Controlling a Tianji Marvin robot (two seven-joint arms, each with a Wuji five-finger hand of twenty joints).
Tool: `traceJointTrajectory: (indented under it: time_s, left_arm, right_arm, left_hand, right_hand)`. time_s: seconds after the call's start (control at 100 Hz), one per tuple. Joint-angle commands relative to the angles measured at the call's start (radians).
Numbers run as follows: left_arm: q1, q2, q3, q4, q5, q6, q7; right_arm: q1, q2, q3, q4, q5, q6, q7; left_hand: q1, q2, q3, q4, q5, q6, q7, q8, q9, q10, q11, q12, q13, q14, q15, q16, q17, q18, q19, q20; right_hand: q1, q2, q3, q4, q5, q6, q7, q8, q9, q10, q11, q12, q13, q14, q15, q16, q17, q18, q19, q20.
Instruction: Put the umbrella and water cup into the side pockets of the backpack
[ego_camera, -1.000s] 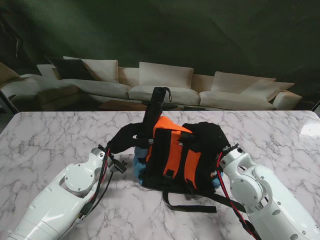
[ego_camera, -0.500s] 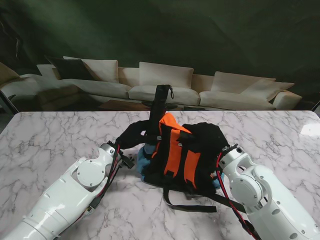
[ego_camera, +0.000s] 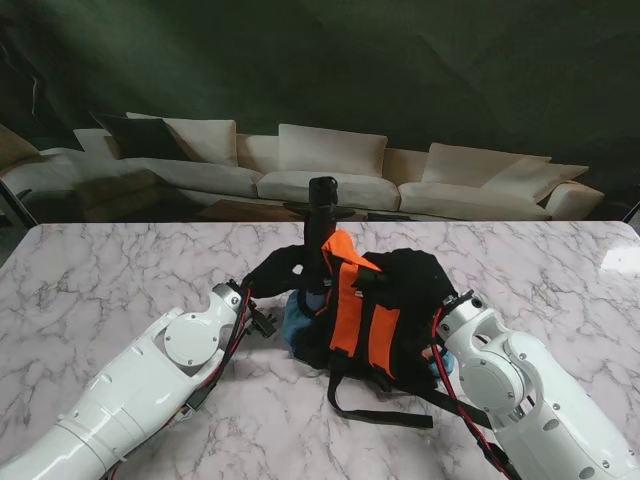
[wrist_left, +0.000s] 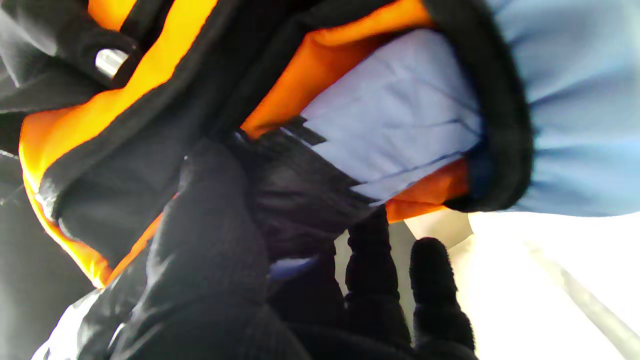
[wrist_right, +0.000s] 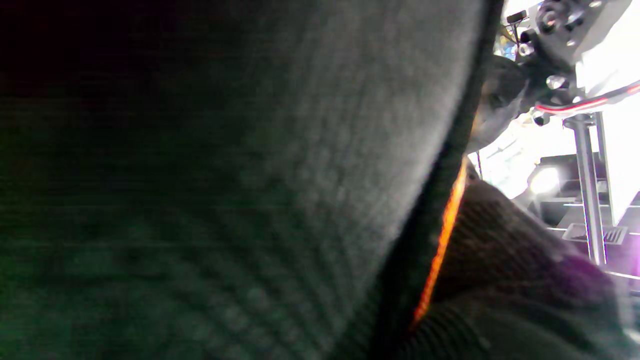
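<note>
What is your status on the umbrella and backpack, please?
Left robot hand gripping umbrella at backpack side pocket. Right robot hand on backpack. Water cup unseen.

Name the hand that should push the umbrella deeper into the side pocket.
Left. The left hand already grips the umbrella standing upright at the backpack side pocket; the right hand is pressed against the backpack's opposite side, apparently steadying it.

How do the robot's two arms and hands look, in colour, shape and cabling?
Both arms have glossy white, rounded shells with a round disc at the joint. Red and black cables run along the wrists. The left hand and right hand wear black knitted gloves; the left wrist view shows the woven texture on the fingers.
</note>
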Motion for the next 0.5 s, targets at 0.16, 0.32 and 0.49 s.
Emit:
traceJointTrajectory:
  time_s: [0.16, 0.32, 0.49]
  left_arm:
    - [0.03, -0.002, -0.02, -0.019, 0.069, -0.004, -0.016]
    - [0.017, 0.018, -0.026, -0.003, 0.132, -0.013, -0.047]
    - [0.016, 0.038, -0.048, 0.007, 0.22, -0.018, -0.055]
  right_arm:
    - [-0.012, -0.005, 0.0, -0.011, -0.004, -0.005, 0.003]
    - [-0.011, -0.006, -0.001, -0.011, -0.006, -0.007, 0.002]
    - [-0.015, -0.005, 0.005, -0.015, -0.007, -0.009, 0.002]
  left_hand:
    - [0.15, 0.105, 0.134, 0.046, 0.2, -0.247, 0.08, -0.007, 0.091, -0.099, 0.001, 0.018, 0.048, -0.006, 0.016, 0.001, 0.035, -0.003, 0.066, 0.035]
    - [0.153, 0.109, 0.14, 0.048, 0.202, -0.24, 0.086, -0.007, 0.098, -0.089, -0.005, 0.026, 0.047, -0.002, 0.009, -0.005, 0.033, 0.001, 0.068, 0.031]
    - [0.155, 0.115, 0.145, 0.049, 0.197, -0.231, 0.098, 0.012, 0.105, -0.081, -0.011, 0.036, 0.021, -0.002, -0.027, -0.024, 0.027, -0.002, 0.063, 0.021]
  right_hand:
    - [0.131, 0.086, 0.091, 0.028, 0.038, -0.187, 0.036, 0.004, -0.008, -0.028, -0.016, -0.01, 0.035, -0.031, 0.005, 0.016, -0.003, -0.017, 0.009, 0.016]
    - [0.131, 0.085, 0.091, 0.028, 0.038, -0.186, 0.036, 0.004, -0.007, -0.029, -0.016, -0.01, 0.035, -0.032, 0.005, 0.016, -0.003, -0.017, 0.009, 0.016]
    - [0.13, 0.085, 0.091, 0.028, 0.038, -0.186, 0.036, 0.004, -0.007, -0.028, -0.017, -0.01, 0.035, -0.03, 0.005, 0.016, -0.003, -0.017, 0.009, 0.016]
